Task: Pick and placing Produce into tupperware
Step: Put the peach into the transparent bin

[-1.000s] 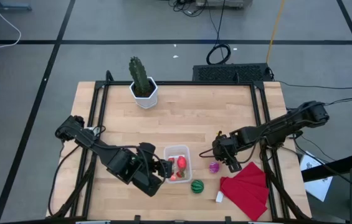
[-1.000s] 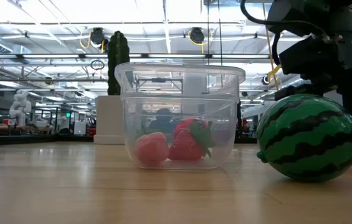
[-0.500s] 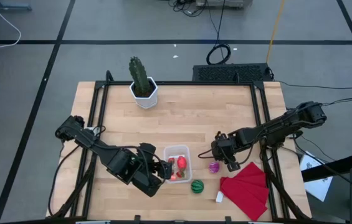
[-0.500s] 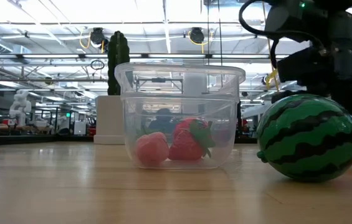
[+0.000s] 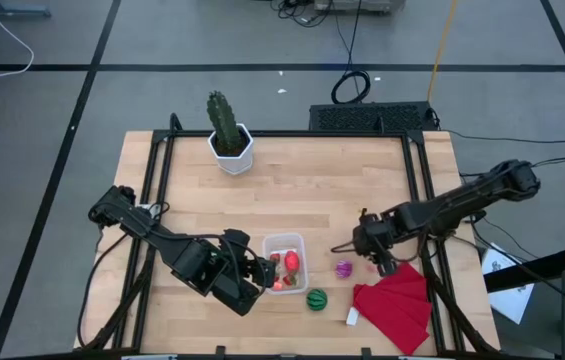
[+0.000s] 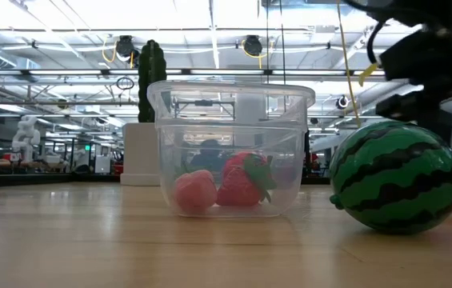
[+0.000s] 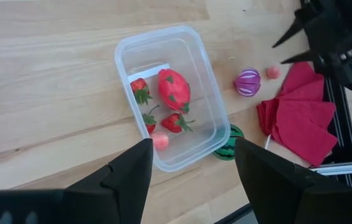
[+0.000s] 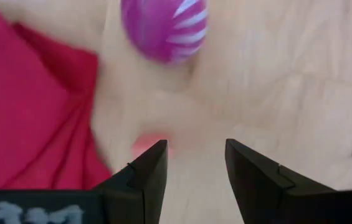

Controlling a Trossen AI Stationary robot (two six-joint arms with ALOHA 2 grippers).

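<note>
Black fingers of my right gripper [image 8: 191, 171] are spread apart with nothing between them, just above a small pink bit [image 8: 147, 146]. I see the purple piece [image 5: 343, 268] close by, beside the red cloth [image 5: 397, 305]. My left gripper [image 7: 191, 171] hangs open over the tupperware [image 7: 123, 53], with strawberries [image 7: 176, 122] inside.

This is a robotics lab in a large industrial hall. The low view looks past the wooden table [image 6: 130, 240] into a long open room with bright strip lights, exposed ceiling trusses and hanging yellow cable reels [image 6: 126, 48]; a white robot figure [image 6: 26, 132] stands far off among the workstations. From above, the floor [image 5: 42, 120] is grey with dark taped lines, with loose cables [image 5: 350, 85] and black equipment [image 5: 372, 117] just beyond the table.
</note>
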